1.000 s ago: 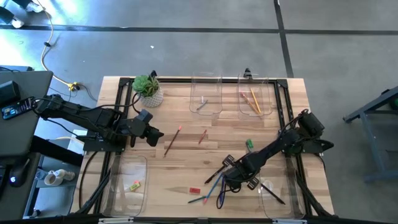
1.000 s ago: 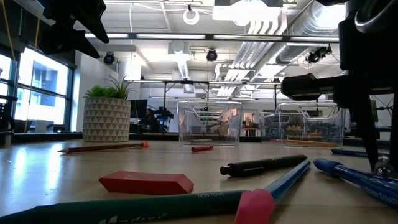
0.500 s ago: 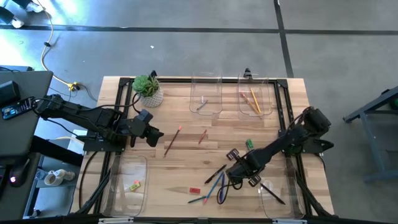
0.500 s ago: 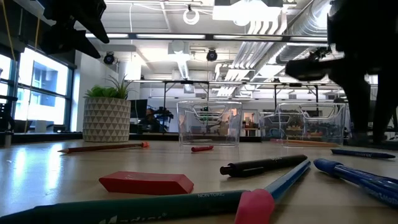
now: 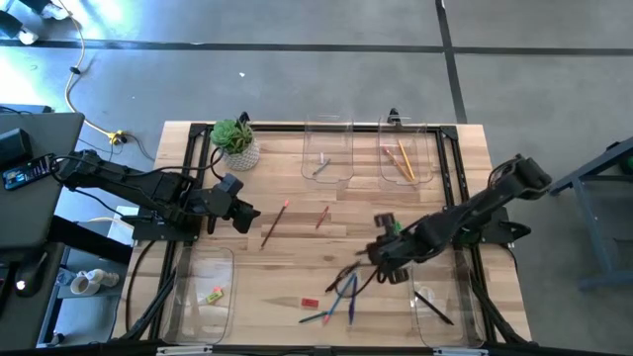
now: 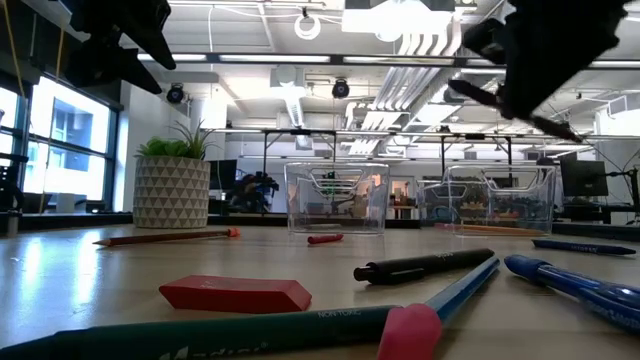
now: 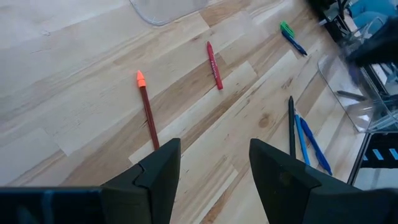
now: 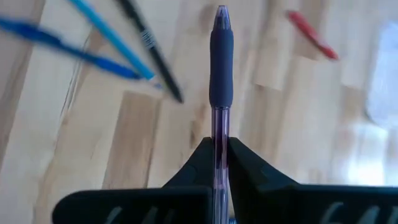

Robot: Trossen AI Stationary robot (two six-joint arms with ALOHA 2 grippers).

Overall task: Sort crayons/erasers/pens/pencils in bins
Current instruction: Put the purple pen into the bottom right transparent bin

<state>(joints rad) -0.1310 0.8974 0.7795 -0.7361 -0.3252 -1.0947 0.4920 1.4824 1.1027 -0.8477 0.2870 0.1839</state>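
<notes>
From above, four clear bins sit on the wooden surface (image 5: pixel 297 213): two at the far edge to the right of the potted plant (image 5: pixel 235 143), two at the near corners. The far left bin (image 5: pixel 327 150) holds one short stick, the far right bin (image 5: pixel 406 153) two orange pencils lying roughly lengthwise, the near left bin (image 5: pixel 204 287) two small erasers, and the near right bin (image 5: pixel 441 302) one dark pen set diagonally. Loose items lie below and right of the plant: a red-brown pencil (image 5: pixel 274 223) on a diagonal, a short red crayon (image 5: pixel 322 218), a green piece (image 5: pixel 396 229), a red eraser (image 5: pixel 310 303), and a cluster of blue and black pens (image 5: pixel 341 292). The right gripper (image 5: pixel 384 247) hangs over that cluster; the left gripper (image 5: pixel 247 213) waits just below the plant.

From surface level, one red eraser (image 6: pixel 235 294) lies in front, a black pen (image 6: pixel 425 266) behind it, with blue pens (image 6: pixel 570 285) at right and two bins beyond, right of the plant.

The left wrist view shows its fingers (image 7: pixel 158 177) partly open, holding nothing, above the pencil (image 7: pixel 147 109), whose orange tip points away from them, and the crayon (image 7: pixel 214 64).

The right wrist view shows its fingers (image 8: pixel 202 163) closed tight on a clear pen with dark grip (image 8: pixel 221 74), its long axis pointing straight out from the fingers, tip forward, over three loose pens.
</notes>
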